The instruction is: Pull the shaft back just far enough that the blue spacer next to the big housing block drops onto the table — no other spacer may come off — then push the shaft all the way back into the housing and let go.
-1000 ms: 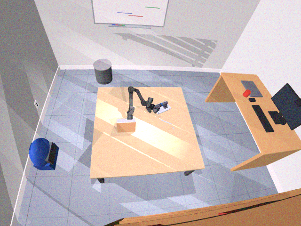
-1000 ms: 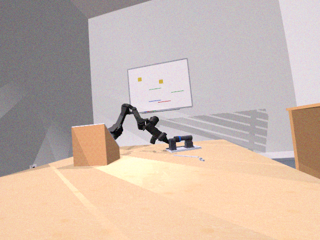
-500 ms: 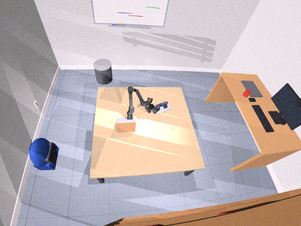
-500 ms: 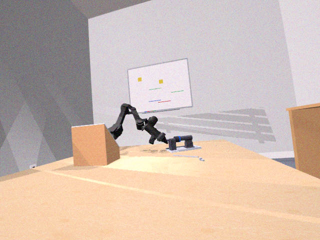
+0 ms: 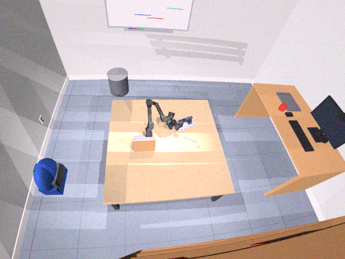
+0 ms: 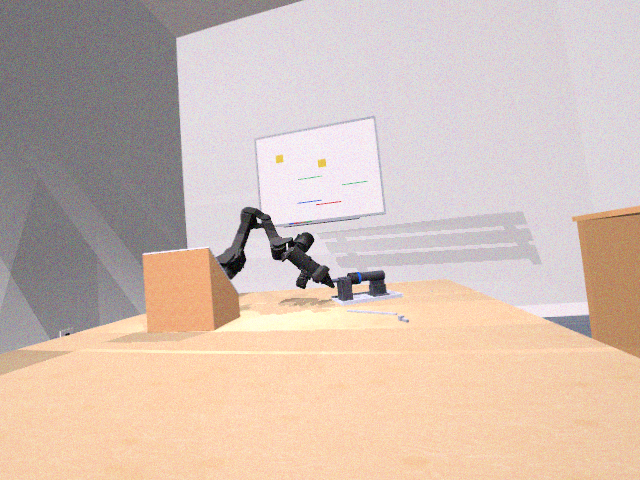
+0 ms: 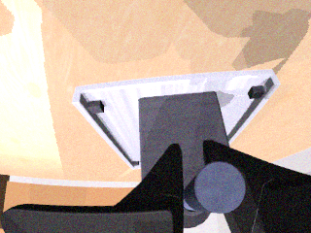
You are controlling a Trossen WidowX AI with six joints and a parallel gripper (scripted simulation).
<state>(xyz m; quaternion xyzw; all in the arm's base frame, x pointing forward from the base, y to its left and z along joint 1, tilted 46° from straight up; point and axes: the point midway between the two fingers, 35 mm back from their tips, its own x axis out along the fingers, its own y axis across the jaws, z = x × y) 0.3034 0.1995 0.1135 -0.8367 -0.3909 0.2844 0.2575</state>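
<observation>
My gripper is shut on the shaft, whose round blue-grey end shows between and over the fingers in the wrist view. The fingers are in front of the near dark upright block. A blue spacer sits up on the shaft line in the exterior view, between dark parts and against a thick dark cylinder. A second dark block stands below the cylinder. Both blocks stand on a white base plate. The other spacers are too small to tell apart.
A thin pale rod and a small pale piece lie on the table beside the plate. An orange-brown box stands by the arm's base. A desk is off to the right.
</observation>
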